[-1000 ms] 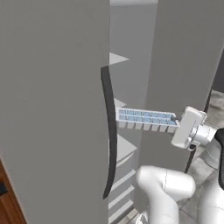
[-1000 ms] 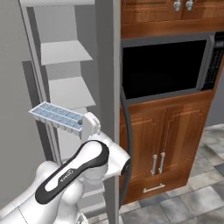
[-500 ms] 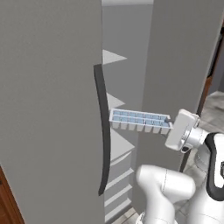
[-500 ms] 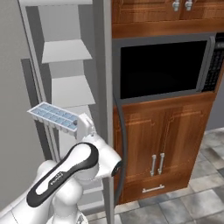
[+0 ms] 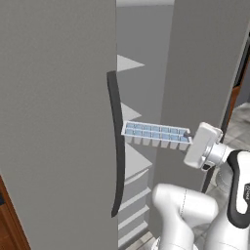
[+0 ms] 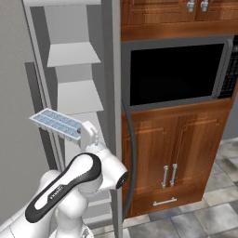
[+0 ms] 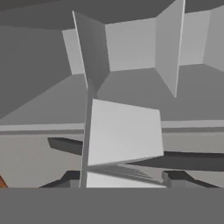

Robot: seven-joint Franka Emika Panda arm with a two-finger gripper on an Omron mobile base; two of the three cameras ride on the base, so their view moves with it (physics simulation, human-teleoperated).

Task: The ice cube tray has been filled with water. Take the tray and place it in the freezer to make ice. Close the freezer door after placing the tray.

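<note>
A white robot arm stands in front of a tall light-grey freezer [image 5: 58, 97] whose door hangs open, showing white shelves [image 6: 74, 53] stacked inside. The gripper [image 5: 192, 143] has its jaws drawn in tight on one short end of the ice cube tray [image 5: 156, 132], a long narrow white tray with two rows of pale-blue compartments. The tray is held level in the air, sticking out from the hand toward the open compartment, its far end close to the door's long dark handle [image 5: 116, 146]. In the right base view the tray [image 6: 56, 123] hovers in front of the shelves, not resting on any of them. To the right of the freezer is a black built-in microwave [image 6: 174, 72] set in wooden cabinets [image 6: 172, 153]. The step in hand appears to be carrying the tray into the freezer. The next move likely calls for pushing it further in above a shelf, keeping it flat so the water does not spill, then setting it down and letting go before shutting the door.
</note>
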